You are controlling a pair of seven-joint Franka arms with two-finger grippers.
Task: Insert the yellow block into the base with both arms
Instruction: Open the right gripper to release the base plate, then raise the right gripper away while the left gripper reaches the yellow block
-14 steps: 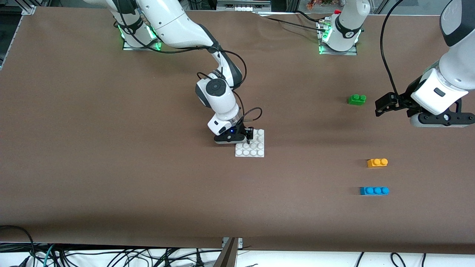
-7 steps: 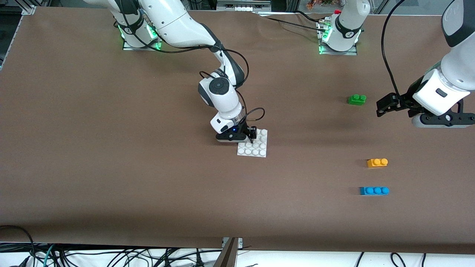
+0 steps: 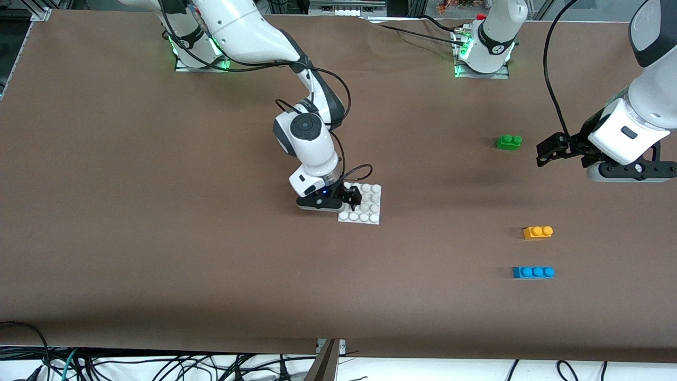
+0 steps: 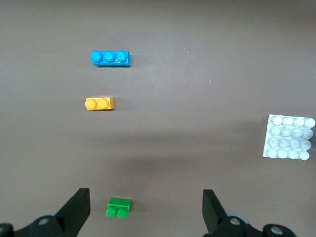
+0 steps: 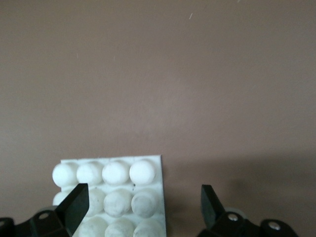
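The yellow block (image 3: 538, 232) lies on the table toward the left arm's end, apart from both grippers; it also shows in the left wrist view (image 4: 99, 103). The white studded base (image 3: 365, 206) lies near the table's middle and shows in both wrist views (image 4: 290, 137) (image 5: 111, 185). My right gripper (image 3: 352, 197) is open and empty, low over the base's corner, with one finger over the studs and the other over bare table (image 5: 143, 197). My left gripper (image 3: 547, 149) is open and empty, up over the table beside the green brick (image 4: 144, 200).
A green two-stud brick (image 3: 509, 141) lies farther from the front camera than the yellow block (image 4: 118, 208). A blue three-stud brick (image 3: 533, 272) lies nearer to the camera (image 4: 110, 58). Brown table surface lies between the base and the bricks.
The base has slid slightly toward the left arm's end. The right arm's wrist has then swung back toward its own end, gripper still over the base. The left gripper has barely moved.
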